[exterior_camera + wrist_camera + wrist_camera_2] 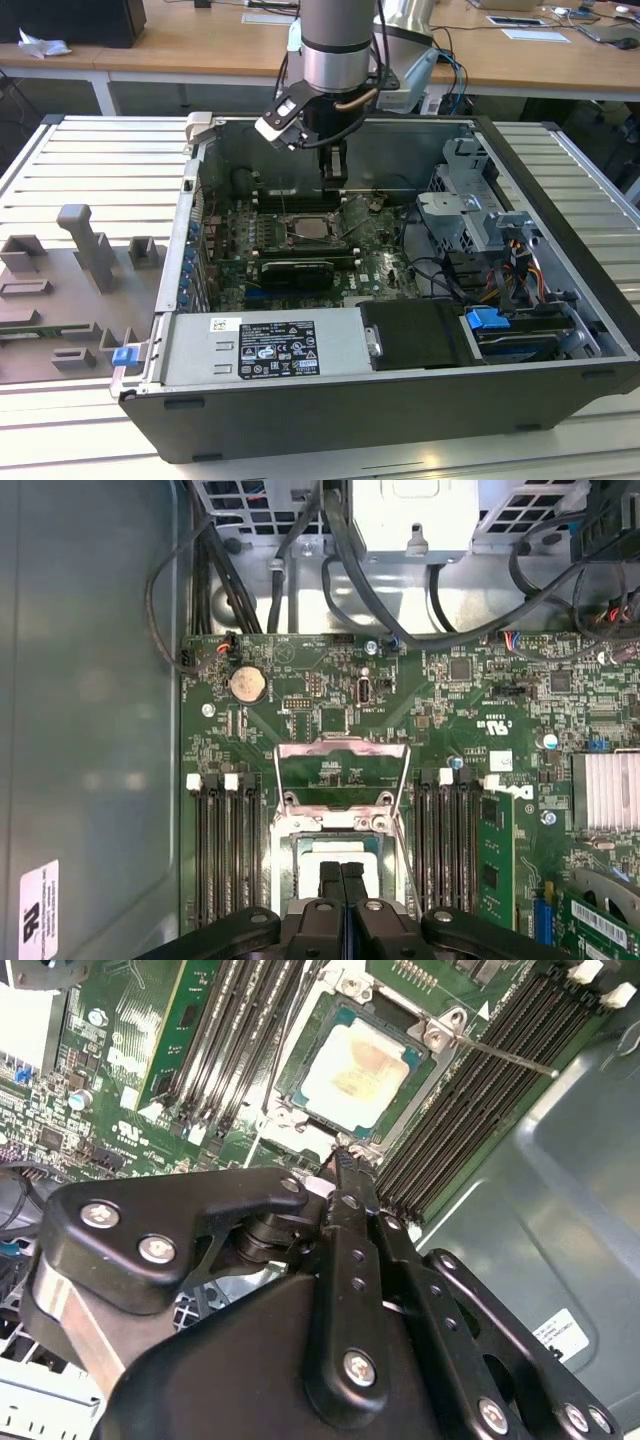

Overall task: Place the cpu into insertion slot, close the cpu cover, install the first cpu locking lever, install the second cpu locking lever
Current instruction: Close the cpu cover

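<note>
Fingers point(331, 882) closed together, gripping nothing, tips over the near edge of the slot point(300, 832) | I see the cpu point(355, 1068) lying flat inside the slot | cover point(340, 748) raised open at the slot's far edge | memory slots point(225, 850) flank the slot on both sides | case point(300, 420) around the slot lies open on the slatted table point(80, 150)
</note>
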